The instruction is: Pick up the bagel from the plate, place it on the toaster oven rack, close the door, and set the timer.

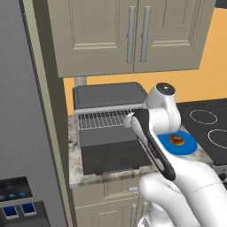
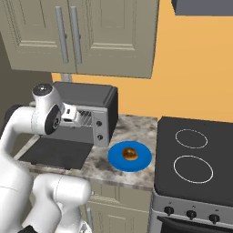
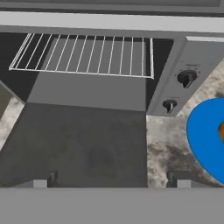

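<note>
The bagel (image 2: 130,154) lies in the middle of the blue plate (image 2: 116,157) on the counter, right of the toaster oven (image 2: 86,98). The door (image 1: 113,157) is folded down flat and the toaster oven rack (image 3: 83,54) is bare inside. My gripper (image 3: 111,180) hovers open above the lowered door, facing the oven mouth, with nothing between its fingertips (image 3: 46,180). In the hand view the plate (image 3: 203,135) sits at the right edge with a sliver of bagel (image 3: 221,131). Two knobs (image 3: 187,78) stand on the oven's right panel. My own arm partly covers the plate (image 1: 188,146) in the left base view.
A black stovetop (image 2: 195,159) adjoins the counter just right of the plate. Upper cabinets (image 1: 133,35) hang over the oven. A grey fridge (image 1: 22,133) stands at the left. The counter's front edge (image 1: 111,179) runs just past the open door.
</note>
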